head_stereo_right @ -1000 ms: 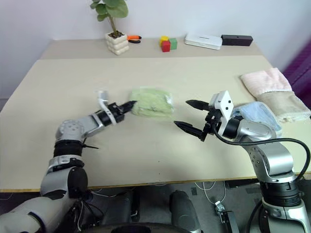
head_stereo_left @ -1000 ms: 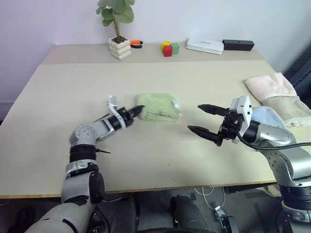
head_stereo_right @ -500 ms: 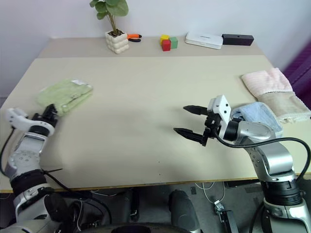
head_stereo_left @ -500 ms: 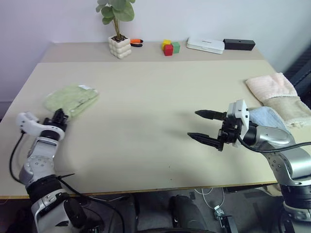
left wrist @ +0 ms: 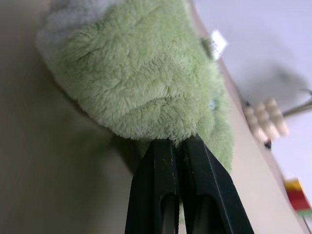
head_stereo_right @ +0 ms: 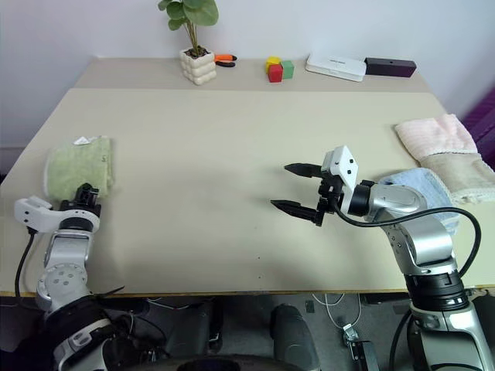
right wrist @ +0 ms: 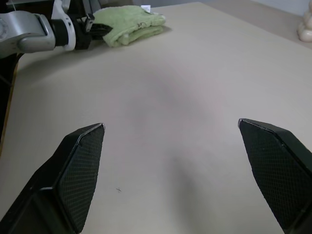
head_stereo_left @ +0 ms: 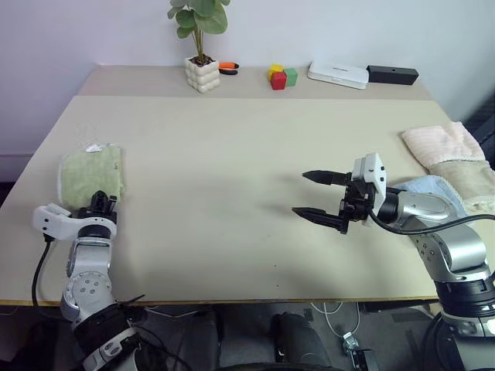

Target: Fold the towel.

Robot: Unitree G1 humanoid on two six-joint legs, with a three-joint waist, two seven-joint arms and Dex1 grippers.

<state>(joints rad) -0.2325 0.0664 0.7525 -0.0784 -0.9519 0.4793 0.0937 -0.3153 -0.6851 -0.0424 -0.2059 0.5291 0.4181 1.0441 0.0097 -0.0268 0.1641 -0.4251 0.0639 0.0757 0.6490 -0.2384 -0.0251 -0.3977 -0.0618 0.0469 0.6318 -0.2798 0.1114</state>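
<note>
1. Broadly, we see a wide beige bench against a pale wall, with a second bench strip behind it carrying a potted plant, coloured blocks, a white box and a black bar.
2. At the bench's right edge lie pink and cream towels, with a light blue cloth by the right arm; we judge these as set aside.
3. We find the towel near the bench's left edge, already a compact folded bundle with its small white tag at the far end, so the folding looks largely done.
4. Our left tool has its fingers together, pinching the towel's near edge, probably to place it at that side.
5. Our right tool hovers over bare bench with fingers wide apart, holding nothing, apparently waiting.
</note>
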